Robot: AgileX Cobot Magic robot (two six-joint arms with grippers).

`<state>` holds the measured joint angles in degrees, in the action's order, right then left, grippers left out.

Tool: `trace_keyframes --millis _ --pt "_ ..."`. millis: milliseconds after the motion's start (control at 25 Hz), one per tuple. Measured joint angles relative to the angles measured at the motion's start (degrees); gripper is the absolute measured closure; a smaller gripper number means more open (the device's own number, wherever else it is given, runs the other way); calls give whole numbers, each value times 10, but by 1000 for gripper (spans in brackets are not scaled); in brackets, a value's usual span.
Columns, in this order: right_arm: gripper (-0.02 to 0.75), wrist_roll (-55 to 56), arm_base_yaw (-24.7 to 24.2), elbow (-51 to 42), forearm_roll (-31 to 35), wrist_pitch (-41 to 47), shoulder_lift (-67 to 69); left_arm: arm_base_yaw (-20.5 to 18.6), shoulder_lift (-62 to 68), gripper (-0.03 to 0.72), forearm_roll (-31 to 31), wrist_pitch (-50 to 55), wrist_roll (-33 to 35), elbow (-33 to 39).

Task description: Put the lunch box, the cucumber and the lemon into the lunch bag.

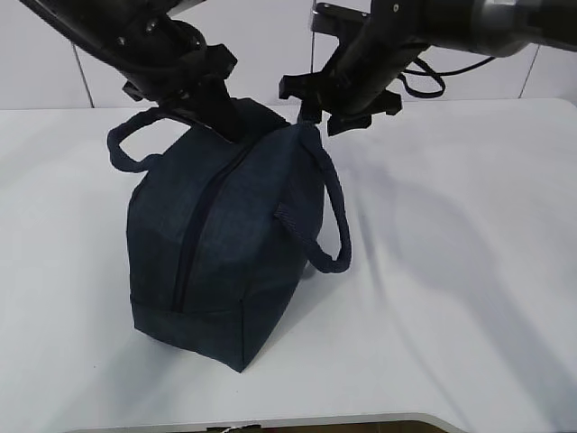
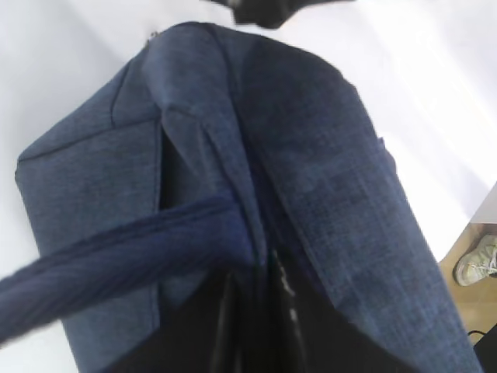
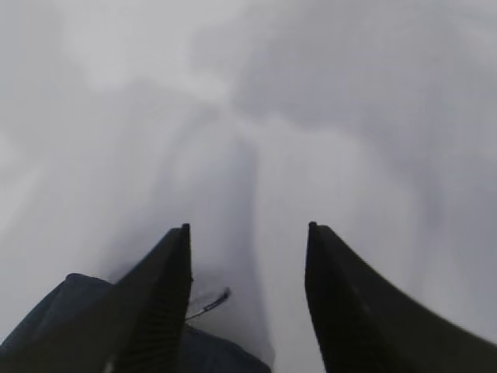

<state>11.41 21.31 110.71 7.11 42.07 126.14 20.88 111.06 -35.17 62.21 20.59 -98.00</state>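
Lunch bag: the lunch bag (image 1: 221, 244) stands on the table, zipper line running up its top and looking closed from end to end, so my read is the packing is done or nearly so.
Lunch box, cucumber, lemon: none of them shows in any view; nothing lies loose on the table, so they are probably inside the bag, though that is a guess.
Left gripper: the left gripper (image 1: 224, 122) sits right on the far top ridge of the bag. In the left wrist view its dark fingers (image 2: 225, 326) stand close together at the fabric seam just ahead of them; whether they pinch cloth or have just let go, I cannot tell.
Near handle: one loop handle (image 2: 116, 260) crosses directly in front of the left fingers, slack, not gripped as far as I can see.
Right gripper: the right gripper (image 3: 248, 256) has its jaws clearly parted with nothing between them. The bag's far corner and a small metal ring (image 3: 208, 303) lie just below and beside its left finger, likely the zipper pull it was placed for.
Surface: plain white table (image 1: 469, 271), matte, soft arm shadows falling across it.
Room: pale panelled wall behind; in the left wrist view, a light shoe (image 2: 475, 263) on a wooden floor beyond the table edge.
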Motion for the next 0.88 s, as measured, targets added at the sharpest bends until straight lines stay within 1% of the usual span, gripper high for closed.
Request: trace_keyframes --millis 80,240,320,480,640,720,880 --pt "329 0 0 17 -2 21 0 0 -1 577 3 1 -7 0" --pt "319 -4 0 60 -16 75 0 0 -4 429 5 3 -15 0" --pt "319 -11 0 84 -17 110 0 0 -5 390 12 6 -20 0" --pt "318 -19 0 142 -21 174 0 0 -7 365 34 19 -32 0" --pt "318 -39 0 203 -26 240 0 -5 -16 361 54 25 -47 -3" --pt "318 -45 0 231 -27 275 0 -12 -26 361 58 36 -59 -16" --pt "318 -52 0 264 -29 294 0 -29 -32 361 62 63 -81 -50"
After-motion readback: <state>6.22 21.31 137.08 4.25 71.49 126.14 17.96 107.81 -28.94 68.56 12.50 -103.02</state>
